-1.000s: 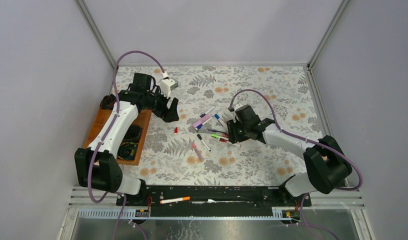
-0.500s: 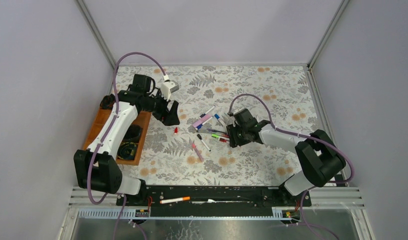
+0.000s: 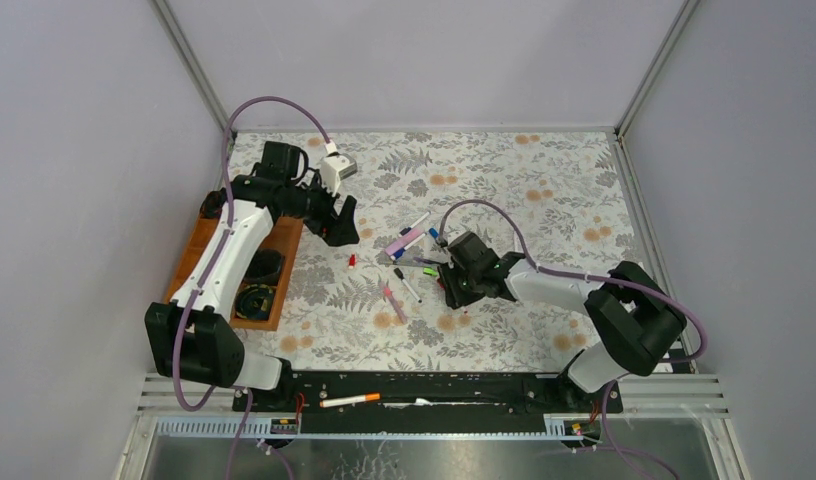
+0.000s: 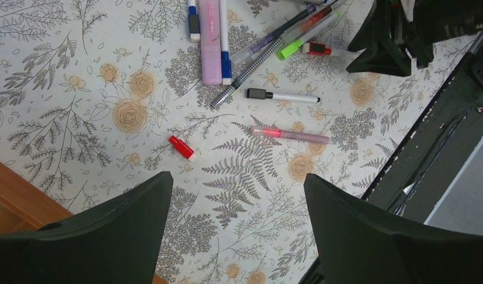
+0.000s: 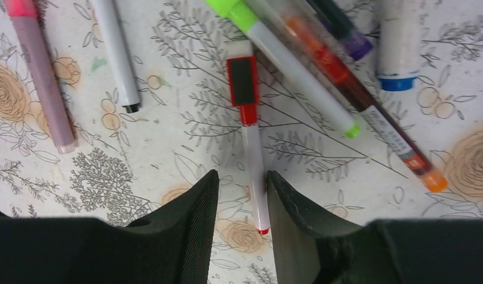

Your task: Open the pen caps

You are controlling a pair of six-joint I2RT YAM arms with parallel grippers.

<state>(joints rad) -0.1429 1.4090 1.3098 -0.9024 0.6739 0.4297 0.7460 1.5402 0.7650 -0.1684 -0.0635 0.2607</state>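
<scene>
Nearest, the right pincer (image 5: 239,236) hangs low, narrowly parted and gripping nothing, its fingers (image 5: 195,231) straddling the white barrel of the red pen (image 5: 254,160) lying on the desk (image 5: 138,148). Its stubby cap (image 5: 241,77) lies by the other pens (image 5: 298,77), which crowd just beyond. Light, slick, round plastic will likely roll, so hold the barrel mid-length and the cap by its sides. Bare desk gives room on the near side. Farther left, the left pincer (image 4: 236,183) hovers wide open and empty above a loose red cap (image 4: 182,147).
</scene>
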